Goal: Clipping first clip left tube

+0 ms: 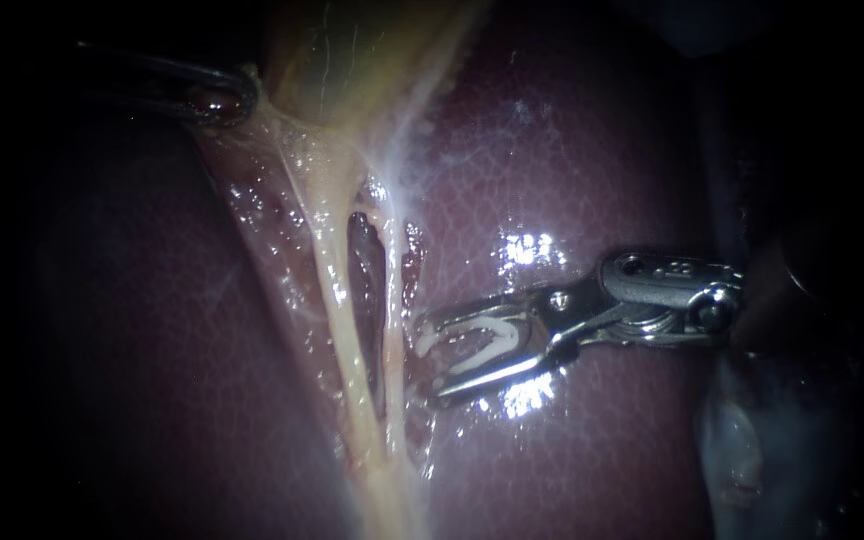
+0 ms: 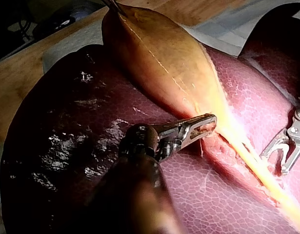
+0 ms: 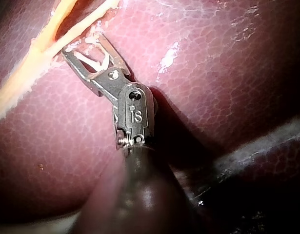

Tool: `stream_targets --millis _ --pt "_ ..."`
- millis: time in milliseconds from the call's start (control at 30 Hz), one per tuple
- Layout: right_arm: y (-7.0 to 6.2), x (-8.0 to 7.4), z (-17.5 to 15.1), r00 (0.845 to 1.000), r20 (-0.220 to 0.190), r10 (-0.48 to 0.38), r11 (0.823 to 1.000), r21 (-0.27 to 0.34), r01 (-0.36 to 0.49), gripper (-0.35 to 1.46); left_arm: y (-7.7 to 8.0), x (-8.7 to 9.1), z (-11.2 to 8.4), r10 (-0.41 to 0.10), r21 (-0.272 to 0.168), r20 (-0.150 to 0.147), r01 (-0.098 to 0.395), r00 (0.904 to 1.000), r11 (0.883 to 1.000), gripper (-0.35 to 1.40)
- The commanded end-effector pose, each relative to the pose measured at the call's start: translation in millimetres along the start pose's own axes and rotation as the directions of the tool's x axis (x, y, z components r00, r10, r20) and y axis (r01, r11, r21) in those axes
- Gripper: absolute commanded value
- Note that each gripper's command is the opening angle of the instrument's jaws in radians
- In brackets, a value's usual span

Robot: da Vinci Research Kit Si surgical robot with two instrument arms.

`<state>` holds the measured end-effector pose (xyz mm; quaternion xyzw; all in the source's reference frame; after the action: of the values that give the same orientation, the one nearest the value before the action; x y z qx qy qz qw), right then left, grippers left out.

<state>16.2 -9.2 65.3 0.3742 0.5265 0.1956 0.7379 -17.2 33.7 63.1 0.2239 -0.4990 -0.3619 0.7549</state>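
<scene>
My left pincer (image 1: 237,95) is biting the gallbladder (image 1: 352,50), its tip half hiding in tissue and its shaft fading into the dark. The gallbladder is running off the top edge. Whether the clip (image 1: 497,335) sitting in my right pincer (image 1: 432,358) is touching the tube (image 1: 392,330), I am failing to tell.
</scene>
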Motion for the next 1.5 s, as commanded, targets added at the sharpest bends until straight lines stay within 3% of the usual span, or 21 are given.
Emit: stream_targets --millis 33,167,300,500,633,733,833,1033,1500 --pt "0.0 0.0 0.0 1.000 0.000 0.000 1.000 0.000 0.000 0.35 0.0 0.0 0.0 0.000 0.000 0.000 0.000 1.0000 1.000 -0.35" --pt "-0.4 0.0 -0.1 1.000 0.001 -0.001 1.000 0.002 0.001 0.34 0.0 0.0 0.0 0.000 0.000 0.000 0.000 1.0000 1.000 -0.35" --pt "-1.7 0.4 -0.5 1.000 0.000 0.001 1.000 0.003 -0.001 0.33 0.0 0.0 0.0 0.000 0.000 0.000 0.000 1.0000 1.000 -0.35" --pt "-5.0 3.2 -1.6 1.000 -0.014 0.013 0.999 -0.045 -0.014 0.37 0.0 0.0 0.0 0.000 0.000 0.000 0.000 1.0000 1.000 -0.35" --pt "-7.3 5.5 -2.2 0.999 0.015 0.030 0.994 -0.101 -0.029 0.38 0.0 0.0 0.1 0.000 0.000 0.000 0.000 1.0000 1.000 -0.35" --pt "-8.5 6.8 -2.4 0.998 0.034 0.046 0.990 -0.132 -0.041 0.38 0.1 0.0 0.1 0.000 0.002 -0.001 0.000 1.0000 1.000 -0.35" --pt "-9.3 7.8 -2.3 0.998 0.028 0.061 0.986 -0.155 -0.056 0.38 0.1 0.0 0.2 0.000 0.002 0.000 0.000 1.0000 1.000 -0.35" --pt "-9.2 8.2 -1.0 0.998 0.025 0.063 0.985 -0.164 -0.058 0.40 0.1 0.1 0.3 0.000 0.004 -0.001 0.000 1.0000 1.000 -0.35" --pt "-8.0 5.8 2.1 0.997 0.037 0.067 0.987 -0.146 -0.061 0.42 0.1 0.2 0.5 0.001 0.006 -0.001 -0.001 1.0000 1.000 -0.35"
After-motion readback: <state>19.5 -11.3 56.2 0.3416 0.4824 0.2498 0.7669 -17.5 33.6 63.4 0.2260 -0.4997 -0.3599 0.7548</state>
